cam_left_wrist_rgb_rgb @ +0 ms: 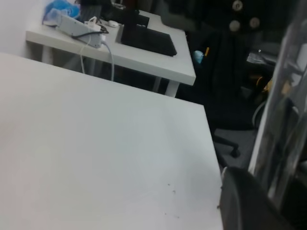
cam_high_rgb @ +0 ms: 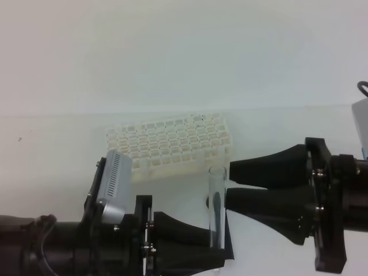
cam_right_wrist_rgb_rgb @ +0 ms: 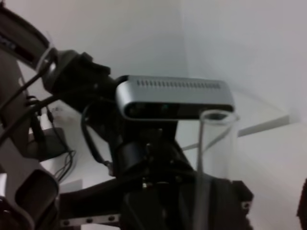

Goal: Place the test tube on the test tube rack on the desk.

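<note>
- The left end effector [cam_high_rgb: 215,253] clamps the lower part of the test tube [cam_high_rgb: 216,201], held upright near the worktop's [cam_high_rgb: 52,149] front edge;
- the right end effector [cam_high_rgb: 230,181] stands spread beside the tube's rim;
- the test tube rack [cam_high_rgb: 169,144] sits just behind.

You see the rack [cam_high_rgb: 169,145] on the desk [cam_high_rgb: 52,167]; the tube [cam_high_rgb: 215,204] stands upright before it, between left gripper [cam_high_rgb: 221,250] and right gripper [cam_high_rgb: 229,183].
</note>
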